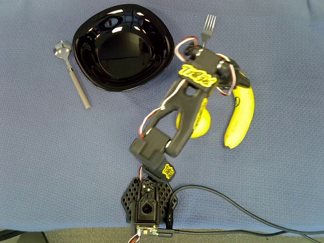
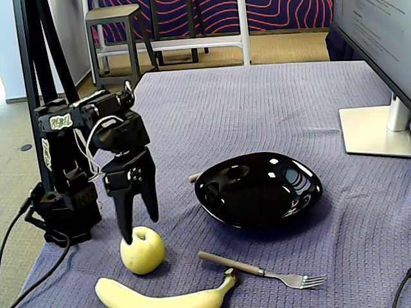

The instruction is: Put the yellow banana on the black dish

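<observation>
The yellow banana (image 1: 241, 112) lies on the blue cloth right of the arm; in the fixed view the banana (image 2: 168, 298) lies along the front edge, its stem by the fork handle. The black dish (image 1: 87, 56) sits empty at the upper left of the overhead view, and the dish (image 2: 215, 204) is at the centre of the fixed view. My gripper (image 2: 140, 228) points straight down, open, nothing between its fingers. It hangs just above and behind the apple, a short way from the banana and apart from it. From overhead, the wrist (image 1: 200, 76) covers the fingertips.
A yellow-green apple (image 2: 142, 251) stands under the gripper, and the apple (image 1: 200, 124) is partly hidden by the arm. A fork (image 1: 208, 26) lies between dish and banana, the fork (image 2: 263, 271) right of the stem. A spoon (image 1: 71, 74) lies left of the dish. A monitor stand (image 2: 376, 130) is at the far right.
</observation>
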You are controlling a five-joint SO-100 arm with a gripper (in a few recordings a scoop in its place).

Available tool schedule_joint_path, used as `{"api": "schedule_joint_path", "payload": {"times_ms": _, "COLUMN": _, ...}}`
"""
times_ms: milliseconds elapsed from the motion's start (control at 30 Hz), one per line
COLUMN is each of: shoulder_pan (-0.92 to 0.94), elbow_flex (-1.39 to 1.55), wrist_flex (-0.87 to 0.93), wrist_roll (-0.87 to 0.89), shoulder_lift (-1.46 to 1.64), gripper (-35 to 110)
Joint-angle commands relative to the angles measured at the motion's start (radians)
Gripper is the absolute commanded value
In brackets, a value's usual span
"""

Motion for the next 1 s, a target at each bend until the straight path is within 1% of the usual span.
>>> {"api": "schedule_joint_path", "payload": {"times_ms": 0, "shoulder_pan": 0.071, "elbow_flex": -0.109, "wrist_flex": 0.021, "wrist_roll": 0.003, "shoulder_lift": -0.044, "gripper": 33}}
{"api": "schedule_joint_path", "payload": {"times_ms": 167, "shoulder_pan": 0.133, "elbow_flex": -0.158, "wrist_flex": 0.011, "wrist_roll": 0.000, "shoulder_lift": -0.120, "gripper": 32}}
{"api": "schedule_joint_path", "payload": {"times_ms": 333, "shoulder_pan": 0.150, "elbow_flex": -0.244, "wrist_flex": 0.091, "wrist_roll": -0.011, "shoulder_lift": -0.233, "gripper": 32}}
{"api": "schedule_joint_path", "payload": {"times_ms": 467, "shoulder_pan": 0.175, "elbow_flex": -0.290, "wrist_flex": 0.095, "wrist_roll": -0.034, "shoulder_lift": -0.316, "gripper": 32}}
{"api": "schedule_joint_path", "payload": {"times_ms": 767, "shoulder_pan": 0.166, "elbow_flex": -0.459, "wrist_flex": 0.189, "wrist_roll": -0.078, "shoulder_lift": -0.476, "gripper": 38}}
{"api": "schedule_joint_path", "payload": {"times_ms": 967, "shoulder_pan": 0.173, "elbow_flex": -0.518, "wrist_flex": 0.181, "wrist_roll": -0.129, "shoulder_lift": -0.555, "gripper": 38}}
